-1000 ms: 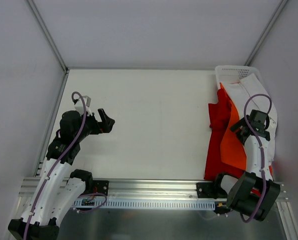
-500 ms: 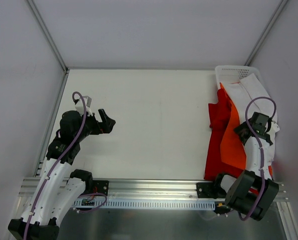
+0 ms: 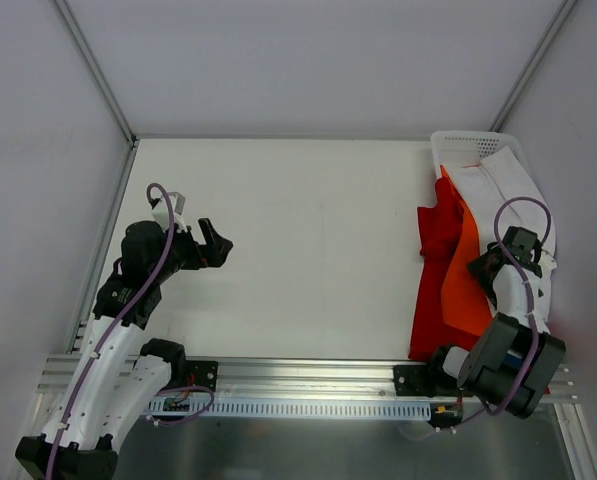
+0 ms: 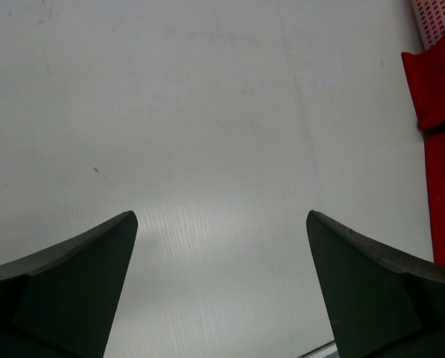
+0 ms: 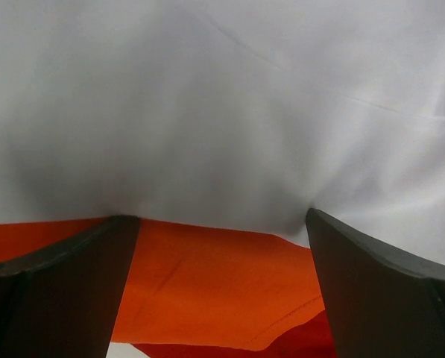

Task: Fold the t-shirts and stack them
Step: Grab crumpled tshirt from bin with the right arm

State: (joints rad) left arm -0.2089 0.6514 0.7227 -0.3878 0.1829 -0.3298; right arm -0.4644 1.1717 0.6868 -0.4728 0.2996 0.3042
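Observation:
Three t-shirts lie piled at the table's right edge: the white t-shirt (image 3: pixel 498 180) on top and spilling from the basket, the orange t-shirt (image 3: pixel 463 290) under it, the red t-shirt (image 3: pixel 433 240) lowest and furthest left. My right gripper (image 3: pixel 483 265) is open and right down on the pile. In the right wrist view its jaws (image 5: pixel 218 216) straddle the white t-shirt's (image 5: pixel 222 112) edge where it meets the orange t-shirt (image 5: pixel 207 291), with a red corner (image 5: pixel 297 347) below. My left gripper (image 3: pixel 215 243) is open and empty over the bare table (image 4: pixel 222 216).
A white mesh basket (image 3: pixel 468 142) stands at the back right corner, part under the white shirt. The left wrist view shows the red shirt (image 4: pixel 438 82) and the basket (image 4: pixel 431 19) far off. Grey walls enclose the white table (image 3: pixel 308 230) on three sides.
My right arm has shifted a little to the right and lowered onto the shirt pile. The left arm has hardly moved.

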